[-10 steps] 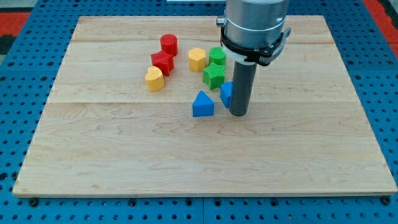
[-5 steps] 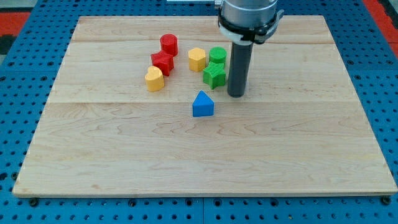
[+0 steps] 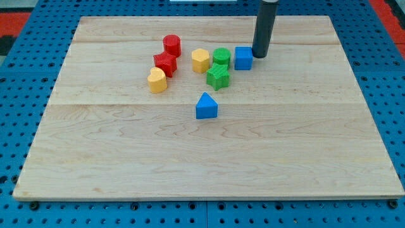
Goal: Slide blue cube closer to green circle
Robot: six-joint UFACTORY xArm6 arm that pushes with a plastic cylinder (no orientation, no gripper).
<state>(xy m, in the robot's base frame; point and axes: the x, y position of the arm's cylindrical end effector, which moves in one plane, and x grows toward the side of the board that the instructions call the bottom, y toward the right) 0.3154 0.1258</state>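
my tip (image 3: 259, 56) sat just right of the blue cube (image 3: 243, 58), green circle (image 3: 221, 56) just left of it, no claw on the rod

My straight dark rod (image 3: 263, 28) is cut off by the view's top edge, so none of the arm above it shows. My tip (image 3: 259, 56) sits just at three o'clock of the small blue cube (image 3: 243, 58), and I cannot tell whether they touch. The green star-shaped block (image 3: 218, 76) covers the lower edge of the green round block (image 3: 221, 57) at its twelve o'clock.
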